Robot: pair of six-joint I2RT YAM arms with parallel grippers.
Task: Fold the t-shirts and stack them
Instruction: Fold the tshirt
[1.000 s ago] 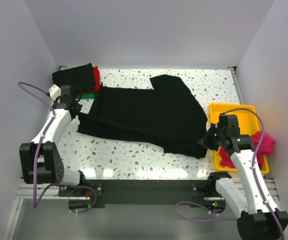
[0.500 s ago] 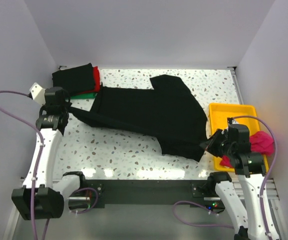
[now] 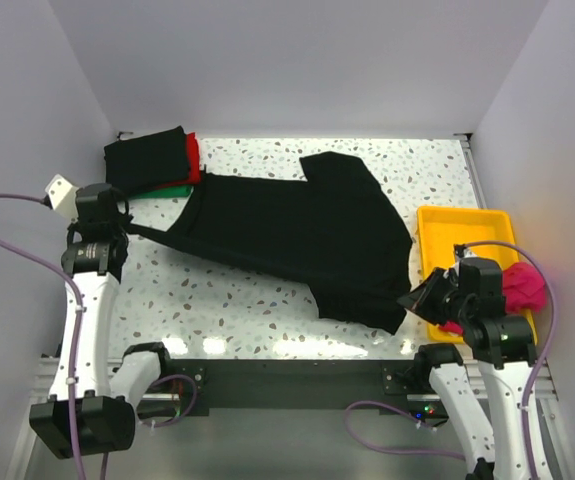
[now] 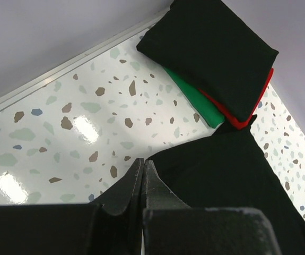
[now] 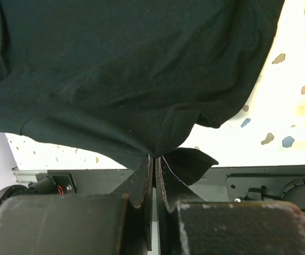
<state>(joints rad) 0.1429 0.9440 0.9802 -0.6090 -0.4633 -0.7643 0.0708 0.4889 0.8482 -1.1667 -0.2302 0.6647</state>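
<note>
Your stack (image 3: 147, 158) holds three (black, red, green) — left gripper (image 4: 144, 162) and right gripper (image 5: 155, 158) clamp the unfolded black t-shirt (image 3: 297, 225); pink t-shirt (image 3: 522, 285) waits.

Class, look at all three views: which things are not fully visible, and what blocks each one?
- Green t-shirt: the top and left wrist views show only an edge; the folded black t-shirt and red t-shirt cover it.
- Pink t-shirt: top view, partly behind the right arm, lying in the yellow tray.
- Spread black t-shirt: right wrist view, cut off by the top edge.
</note>
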